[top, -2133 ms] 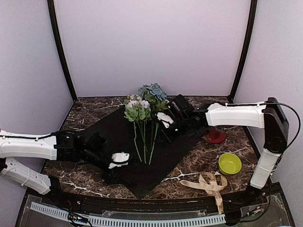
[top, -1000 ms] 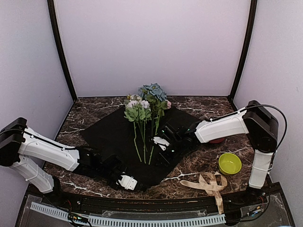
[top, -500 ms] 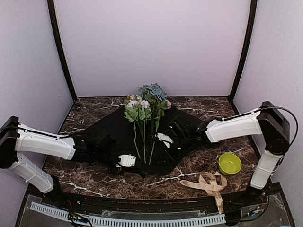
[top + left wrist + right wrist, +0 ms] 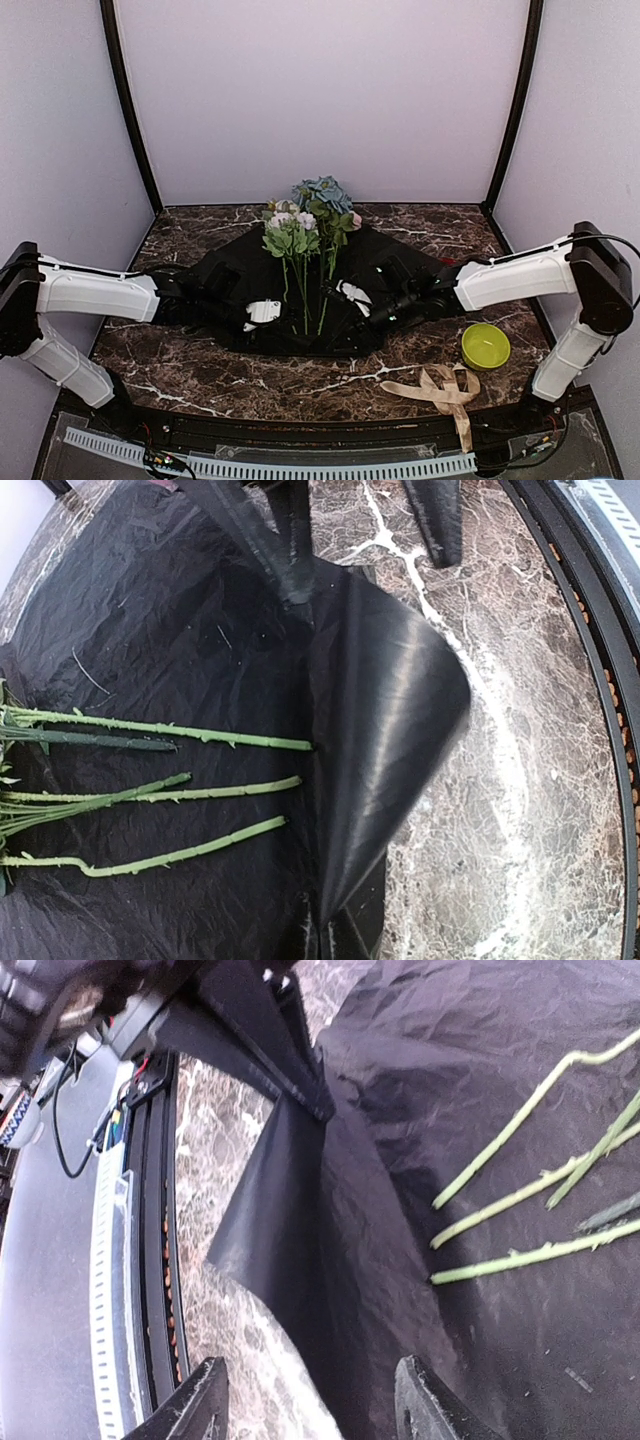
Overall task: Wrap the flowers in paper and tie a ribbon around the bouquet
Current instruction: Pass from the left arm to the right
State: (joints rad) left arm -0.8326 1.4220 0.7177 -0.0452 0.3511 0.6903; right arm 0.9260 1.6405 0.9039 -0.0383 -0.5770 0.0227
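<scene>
- The dark marbled table (image 4: 180, 365) is seen from above, and everything else rests on it.
- The black paper (image 4: 225, 275) is spread across the middle of the table. Its near edge is lifted off the marble and curled back toward the stems.
- The left arm (image 4: 90, 295) and the right arm (image 4: 515, 280) are stretched low across the table from either side. They meet at the near edge of the paper.
- The flowers (image 4: 300, 235) are laid on the paper. The blooms are turned toward the back wall, and the bare green stems are pointed at the lifted edge, just short of it.
- The ribbon (image 4: 440, 388) is left in a loose heap at the near right of the table, well apart from the paper.
- A green bowl (image 4: 485, 346) is placed just beyond the ribbon.
- The left gripper (image 4: 293, 575) is clamped on the raised fold of the paper.
- The right gripper (image 4: 312, 1380) is held with its fingers spread apart. The hanging flap of paper is seen between them and nothing is grasped.
</scene>
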